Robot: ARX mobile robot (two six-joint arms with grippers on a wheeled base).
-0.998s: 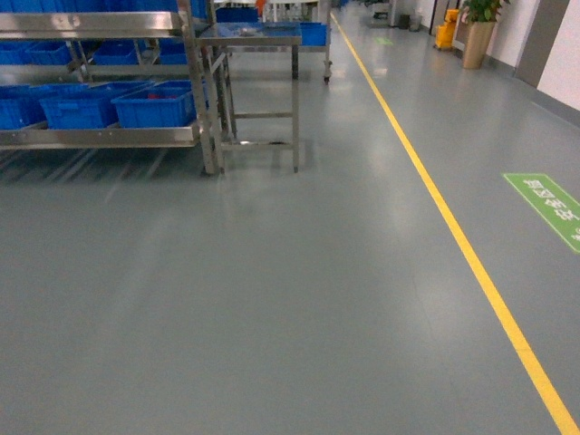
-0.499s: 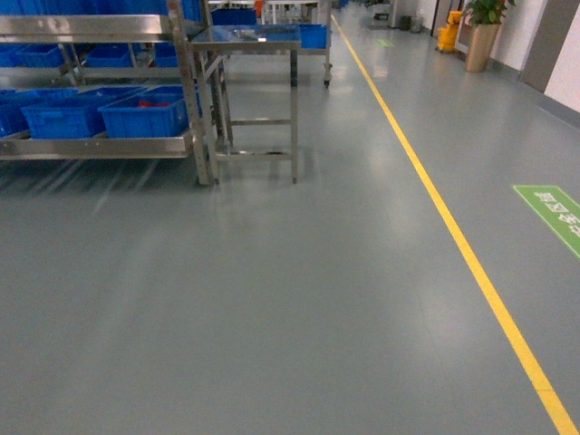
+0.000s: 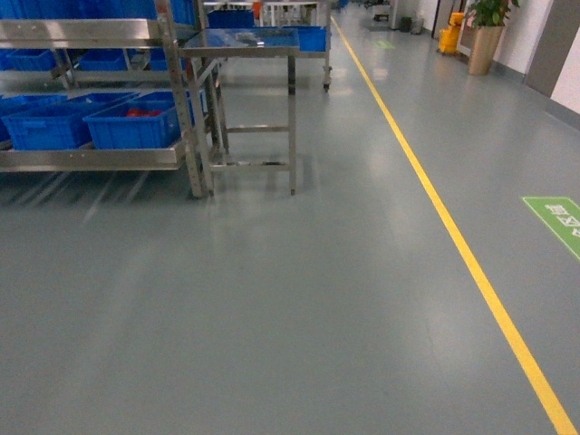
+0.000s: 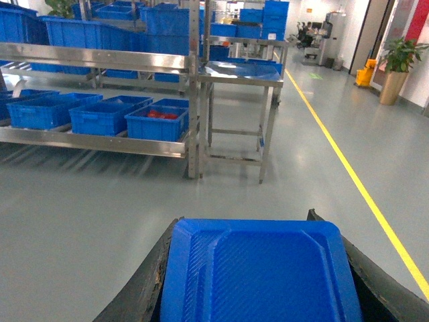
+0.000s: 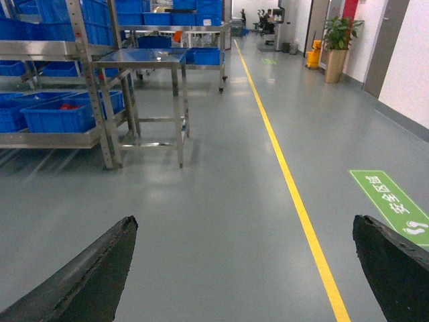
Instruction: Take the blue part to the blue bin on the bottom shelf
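Observation:
The blue part (image 4: 258,275), a flat ribbed blue plastic piece, fills the bottom of the left wrist view, and my left gripper (image 4: 244,221) is shut on it, one black finger on each side. My right gripper (image 5: 244,219) is open over bare floor with nothing between its fingers. The bottom shelf (image 3: 91,156) is the low steel level of the rack at the far left, also in view from both wrists (image 4: 94,141) (image 5: 47,139). Several blue bins (image 3: 131,127) (image 4: 157,124) (image 5: 60,114) stand on it; the nearest holds red pieces. Neither gripper shows in the head view.
A steel-topped table (image 3: 240,41) (image 4: 241,70) (image 5: 144,57) stands right beside the rack's end post. A yellow floor line (image 3: 453,236) runs down the aisle, with a green floor sign (image 3: 557,217) at the right. A potted plant (image 3: 485,36) stands far back.
The rack and table have slid lower and slightly left in the head view and look a little nearer. The green floor sign has shifted right and down.

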